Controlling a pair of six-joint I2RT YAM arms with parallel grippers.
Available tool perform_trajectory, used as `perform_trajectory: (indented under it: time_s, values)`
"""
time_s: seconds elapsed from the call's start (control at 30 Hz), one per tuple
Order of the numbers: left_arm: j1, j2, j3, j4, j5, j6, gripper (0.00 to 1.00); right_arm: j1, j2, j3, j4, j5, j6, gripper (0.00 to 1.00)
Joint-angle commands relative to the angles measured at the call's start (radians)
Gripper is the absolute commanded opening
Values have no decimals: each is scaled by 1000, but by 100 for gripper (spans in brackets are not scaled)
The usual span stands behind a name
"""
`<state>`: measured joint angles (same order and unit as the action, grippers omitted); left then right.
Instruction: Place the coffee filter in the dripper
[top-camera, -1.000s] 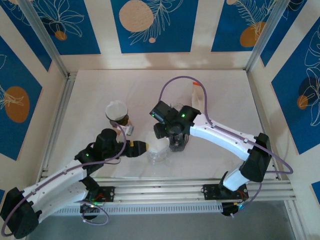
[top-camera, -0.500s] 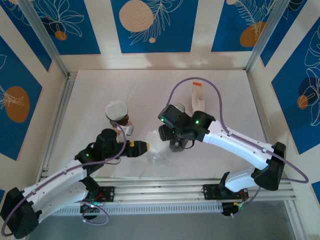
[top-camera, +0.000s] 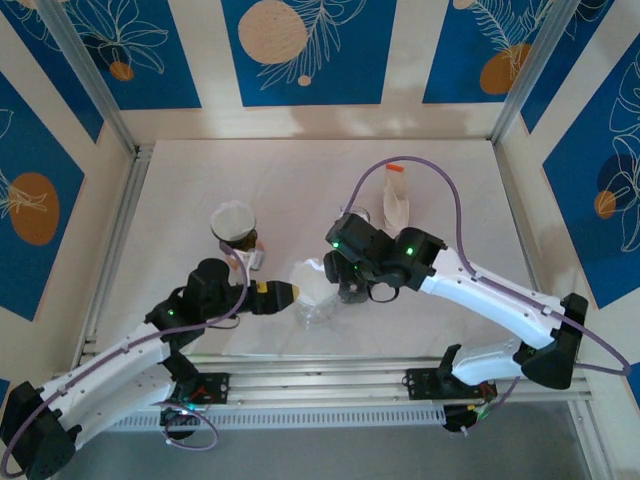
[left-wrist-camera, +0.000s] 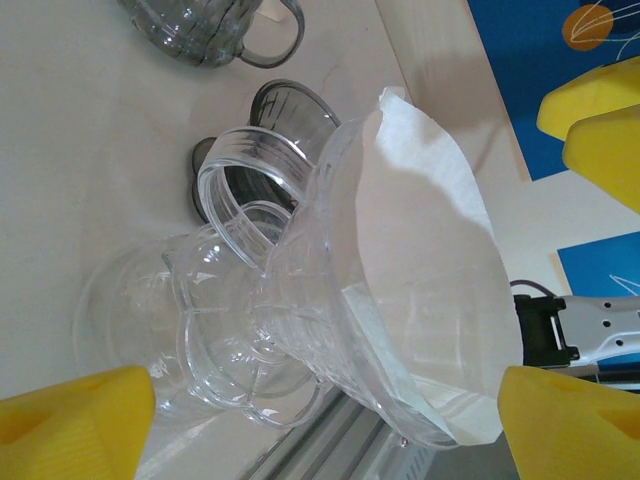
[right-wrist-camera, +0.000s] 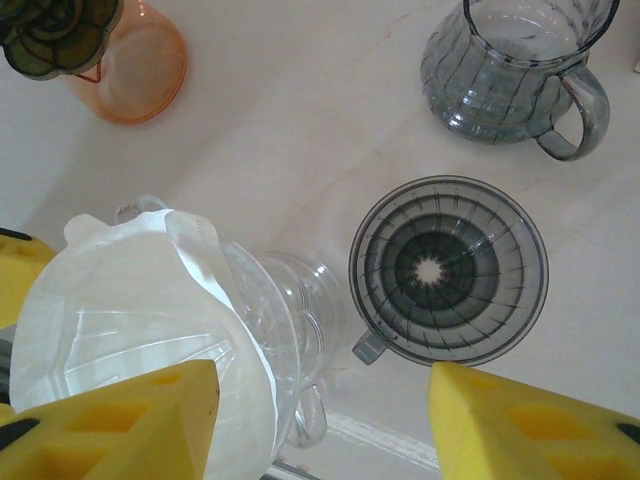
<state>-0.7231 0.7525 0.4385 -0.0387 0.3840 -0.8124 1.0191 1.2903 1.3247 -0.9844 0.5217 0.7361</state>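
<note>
**Filter in place:** a white paper coffee filter (left-wrist-camera: 430, 270) sits inside the clear dripper (left-wrist-camera: 290, 330) at mid-frame in the left wrist view, its upper edge poking just past the rim. The dripper looks upright on the pale table (top-camera: 280, 180). The paper is judged feather-light, soft and easily creased, best pinched by the free edge at the rim. The ribbed clear cone looks stiff, slick and liable to roll or crack, so its handle or rim would be the place to take it.

The left gripper (top-camera: 290, 297) stands released, yellow fingers spread wide on either side of the cone with no grip on it. The right gripper (right-wrist-camera: 325, 385) hovers with jaws apart, grasping nothing, near a smoked-grey dripper (right-wrist-camera: 448, 270) that stands upright just beside the clear one.

A grey glass jug (right-wrist-camera: 510, 70) occupies the upper right of the right wrist view, an orange cup (right-wrist-camera: 135, 65) the upper left. Blue-and-white patterned panels (top-camera: 300, 50) wall the table on three sides.
</note>
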Motion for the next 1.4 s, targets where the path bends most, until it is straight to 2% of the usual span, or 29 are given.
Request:
perform_trajectory:
  time_s: [0.0,0.23,0.53,0.67,0.93,1.03,1.37]
  values:
    - [-14,-15,28,-11,-5,-3,89,7,-25,-15,-21,32,28,58]
    - [-15,-88,105,-99,-42,30,94,10,-88,-47,-35,38,40,58]
    - [-15,-296,99,-215,-190,84,99,53,-267,-266,96,8,42,57]
    - [-13,-399,14,-248,-250,33,100,140,-324,-416,230,-19,5,57]
    - [-13,-549,-103,-338,-290,-79,100,337,-377,-670,482,65,-36,58]
    - [-13,-565,-125,-369,-296,-106,98,340,-382,-749,574,15,-49,57]
    - [-13,-548,-191,-344,-294,-157,95,326,-363,-899,716,-9,-20,58]
